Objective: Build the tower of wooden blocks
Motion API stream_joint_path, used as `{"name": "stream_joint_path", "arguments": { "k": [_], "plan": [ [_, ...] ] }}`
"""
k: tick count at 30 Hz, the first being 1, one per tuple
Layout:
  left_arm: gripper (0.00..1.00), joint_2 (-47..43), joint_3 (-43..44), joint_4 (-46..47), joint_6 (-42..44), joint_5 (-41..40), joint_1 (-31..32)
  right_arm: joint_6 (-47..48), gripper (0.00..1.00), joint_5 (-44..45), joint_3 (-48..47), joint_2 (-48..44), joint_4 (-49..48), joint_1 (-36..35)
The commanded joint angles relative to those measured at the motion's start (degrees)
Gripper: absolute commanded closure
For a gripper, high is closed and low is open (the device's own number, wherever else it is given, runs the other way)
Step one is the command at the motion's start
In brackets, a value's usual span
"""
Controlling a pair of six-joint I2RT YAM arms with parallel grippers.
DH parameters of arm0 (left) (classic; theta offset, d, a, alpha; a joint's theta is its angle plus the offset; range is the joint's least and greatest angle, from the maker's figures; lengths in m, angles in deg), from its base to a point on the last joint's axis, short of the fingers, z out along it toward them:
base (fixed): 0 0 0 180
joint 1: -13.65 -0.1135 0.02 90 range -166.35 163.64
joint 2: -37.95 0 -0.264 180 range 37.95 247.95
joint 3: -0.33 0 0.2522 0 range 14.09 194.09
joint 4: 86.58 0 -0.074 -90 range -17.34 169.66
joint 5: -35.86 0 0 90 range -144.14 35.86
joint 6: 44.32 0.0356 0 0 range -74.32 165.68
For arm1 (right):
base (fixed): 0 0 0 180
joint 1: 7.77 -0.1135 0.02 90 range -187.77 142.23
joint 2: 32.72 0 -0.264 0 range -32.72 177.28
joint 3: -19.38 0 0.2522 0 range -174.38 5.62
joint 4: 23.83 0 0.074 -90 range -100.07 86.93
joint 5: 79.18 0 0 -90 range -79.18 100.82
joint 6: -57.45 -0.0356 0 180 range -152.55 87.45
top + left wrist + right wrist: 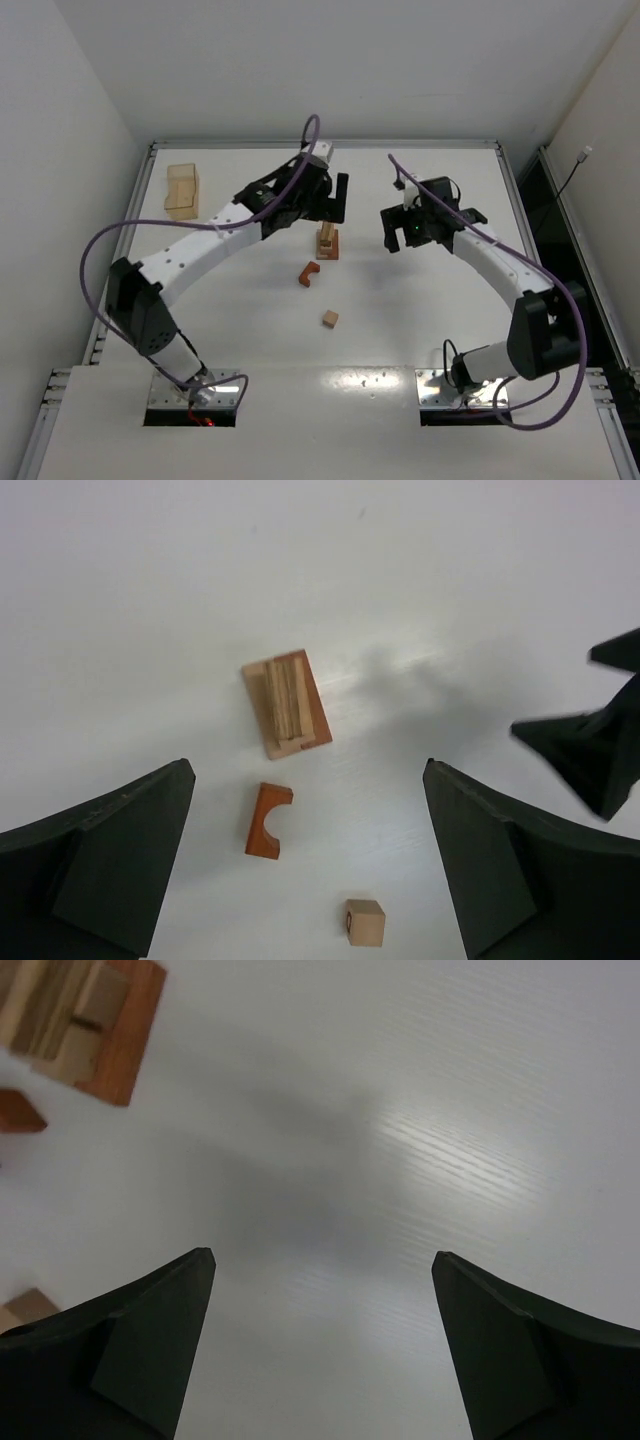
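Tan-and-reddish tower (327, 241), reddish-brown arch block (268, 821)

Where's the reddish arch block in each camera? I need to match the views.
Top external: arch block near picture centre, just below-left of the tower.
Left wrist: arch block lower centre, below the tower.
Right wrist: arch block a sliver at the left edge, below the tower.
Shared landmark: the tower.

Around the tower (327, 240) the counter (420, 320) lies bare from 4 to 5 o'clock and at 8 o'clock. The left end effector (335, 206), jaws spread wide, hangs near at 12 o'clock; the right end effector (398, 231), likewise spread, stands off at 3 o'clock. An arch block (308, 273) lies close at 7 o'clock, a cube (330, 319) farther at 6, the pale tray (182, 190) well apart at 10.
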Motion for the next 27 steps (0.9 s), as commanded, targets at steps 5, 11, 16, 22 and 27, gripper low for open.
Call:
{"name": "stream_joint_path", "arguments": {
  "k": [5,11,16,22,27],
  "plan": [
    [0.01,-11.52,-6.1,1.05,6.71,0.6,-14.86,16.24,0.06,-7.48,0.69,-3.08,1.78,-17.11],
    [0.01,-14.6,-10.76,-2.04,8.82,7.29,-26.76,22.15,0.08,-3.97,0.68,-0.7,0.39,-33.21],
    [0.01,-19.17,-15.96,-0.28,10.67,7.99,-29.22,24.33,0.1,0.07,0.68,0.62,-3.66,-37.96],
    [0.01,-19.7,-17.1,-0.28,10.67,10.71,-30.46,24.87,0.11,3.32,-0.38,1.86,-4.19,-39.73],
    [0.01,-19.18,-17.62,0.25,10.67,12.04,-30.46,24.87,0.11,3.86,0.15,1.86,-4.19,-39.73]
  ]
}}
